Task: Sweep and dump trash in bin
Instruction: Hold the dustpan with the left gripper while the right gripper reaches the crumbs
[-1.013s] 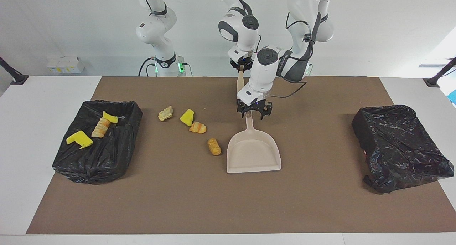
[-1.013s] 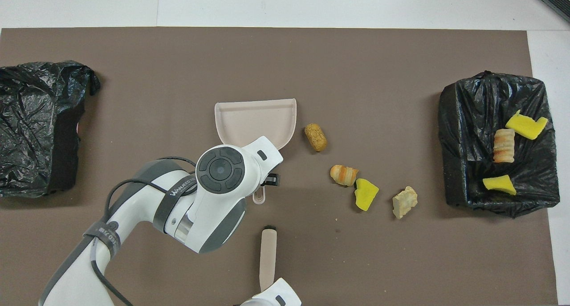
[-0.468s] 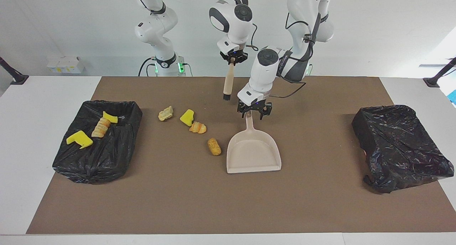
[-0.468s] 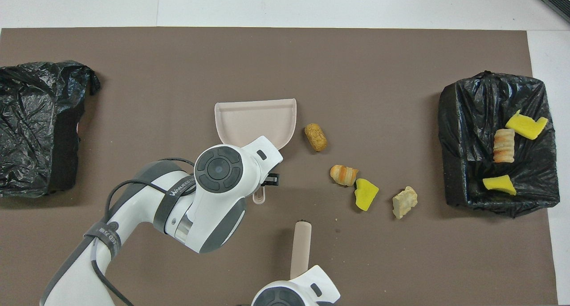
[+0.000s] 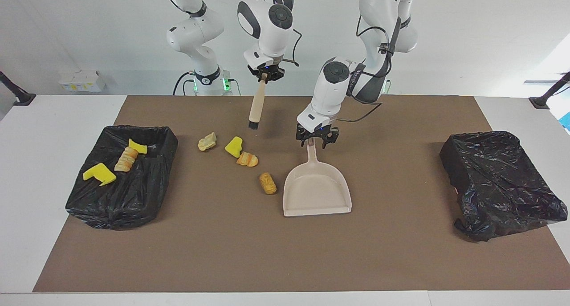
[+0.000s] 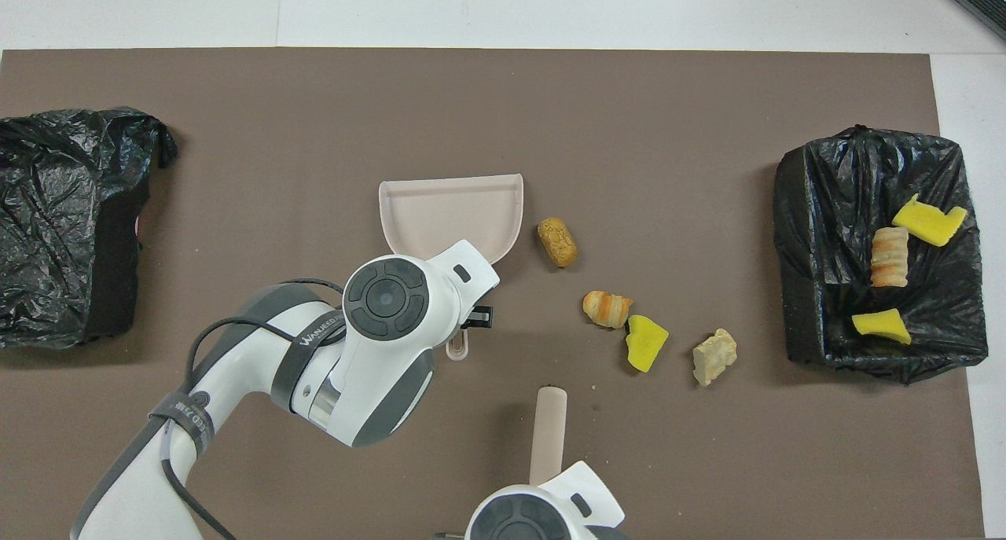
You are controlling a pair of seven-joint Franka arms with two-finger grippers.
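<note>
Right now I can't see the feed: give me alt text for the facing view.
The right gripper holds a beige brush above the brown mat while the left gripper is at the beige plastic dustpan's handle. Four trash scraps lie beside the pan; three sit in a black-lined bin.

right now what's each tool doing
Left tool: at the dustpan handle; grip cannot be told.
Right tool: shut on the brush.

Robotics lab: 2 robot arms [image 5: 196,34], white walls, brown table mat [image 5: 401,252].
</note>
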